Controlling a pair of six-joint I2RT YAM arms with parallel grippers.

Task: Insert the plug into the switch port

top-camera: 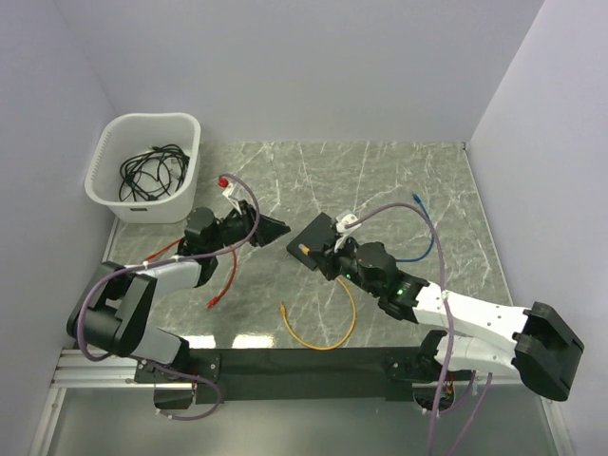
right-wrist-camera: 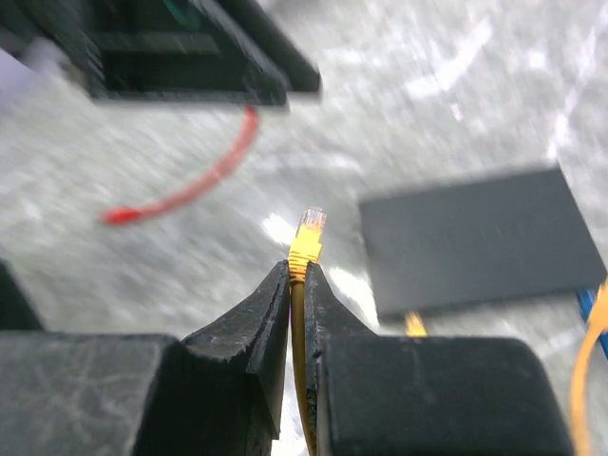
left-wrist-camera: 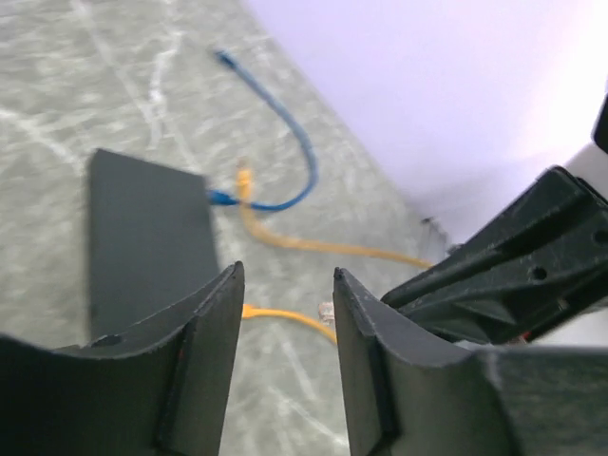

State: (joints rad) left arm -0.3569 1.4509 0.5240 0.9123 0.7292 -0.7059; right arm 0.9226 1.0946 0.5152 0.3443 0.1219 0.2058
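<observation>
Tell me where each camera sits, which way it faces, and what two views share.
Top external: above and behind the arms, looking down at the table; both arms show.
Left wrist: behind the open left gripper, facing the switch.
Right wrist: behind the right gripper, which is shut on the plug, facing the switch.
Shared: both wrist views show the switch and orange cable.
</observation>
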